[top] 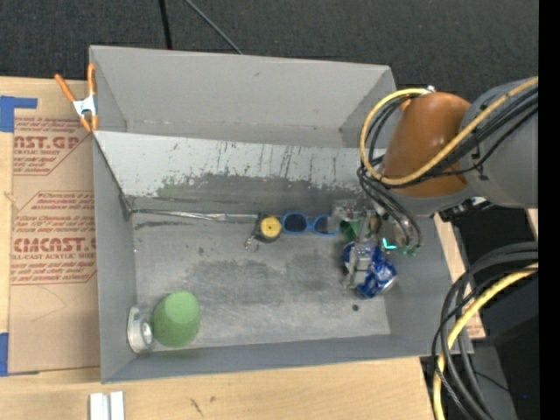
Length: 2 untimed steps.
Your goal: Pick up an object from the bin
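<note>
Bin [114, 234], grey metal. I log my pincer [360, 256] low near the right wall, over a crumpled blue wrapper [378, 278]; spread or pressed together, I cannot tell. Yellow disc [269, 227] and blue rings [296, 225] along the back wall. Green cup [177, 319] in the near-left corner. Middle floor lies open

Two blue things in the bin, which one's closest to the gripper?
The crumpled blue thing at the bin's right, right at the gripper; the blue rings lie further left, beside the yellow disc.
</note>
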Each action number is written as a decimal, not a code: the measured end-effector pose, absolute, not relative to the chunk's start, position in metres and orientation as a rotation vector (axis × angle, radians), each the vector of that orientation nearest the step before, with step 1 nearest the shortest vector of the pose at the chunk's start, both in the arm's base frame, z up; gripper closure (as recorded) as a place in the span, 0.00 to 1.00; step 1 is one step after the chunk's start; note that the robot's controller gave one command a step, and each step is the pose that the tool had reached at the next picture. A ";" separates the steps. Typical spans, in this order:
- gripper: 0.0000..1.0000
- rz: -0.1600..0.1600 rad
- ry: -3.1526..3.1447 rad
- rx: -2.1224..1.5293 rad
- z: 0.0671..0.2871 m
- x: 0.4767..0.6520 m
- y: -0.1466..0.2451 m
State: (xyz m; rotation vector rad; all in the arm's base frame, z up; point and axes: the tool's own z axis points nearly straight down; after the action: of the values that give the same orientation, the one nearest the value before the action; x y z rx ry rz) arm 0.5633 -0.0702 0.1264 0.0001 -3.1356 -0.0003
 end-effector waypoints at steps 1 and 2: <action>0.00 -0.002 -3.137 0.063 0.087 0.566 -0.131; 1.00 -0.004 -3.141 0.070 0.090 0.568 -0.127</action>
State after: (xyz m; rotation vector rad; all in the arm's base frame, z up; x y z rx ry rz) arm 0.5676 -0.1266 0.0900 0.0704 -3.1409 -0.0039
